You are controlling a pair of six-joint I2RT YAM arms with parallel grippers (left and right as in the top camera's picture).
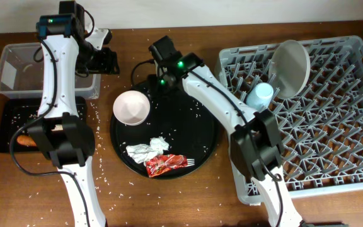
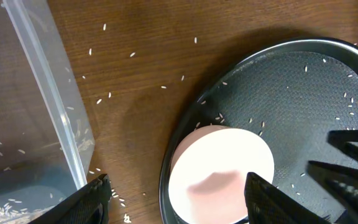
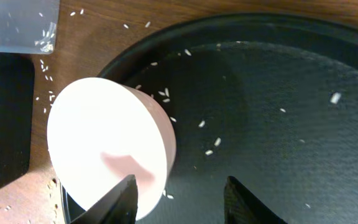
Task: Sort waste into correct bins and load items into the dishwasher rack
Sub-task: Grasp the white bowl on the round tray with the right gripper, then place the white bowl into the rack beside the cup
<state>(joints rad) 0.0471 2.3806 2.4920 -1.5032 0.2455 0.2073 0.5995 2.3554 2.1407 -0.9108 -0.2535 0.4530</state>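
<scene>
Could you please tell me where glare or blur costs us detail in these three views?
Overhead: sharp, though the white bowl is washed out; left wrist: the bowl glares featureless, the left fingers are dark and soft; right wrist: same glare, right fingers blurred silhouettes.

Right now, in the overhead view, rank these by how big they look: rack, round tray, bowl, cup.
Largest to smallest:
1. rack
2. round tray
3. bowl
4. cup
The cup sits up in the rack, so nearer the camera, yet still looks smallest.
</scene>
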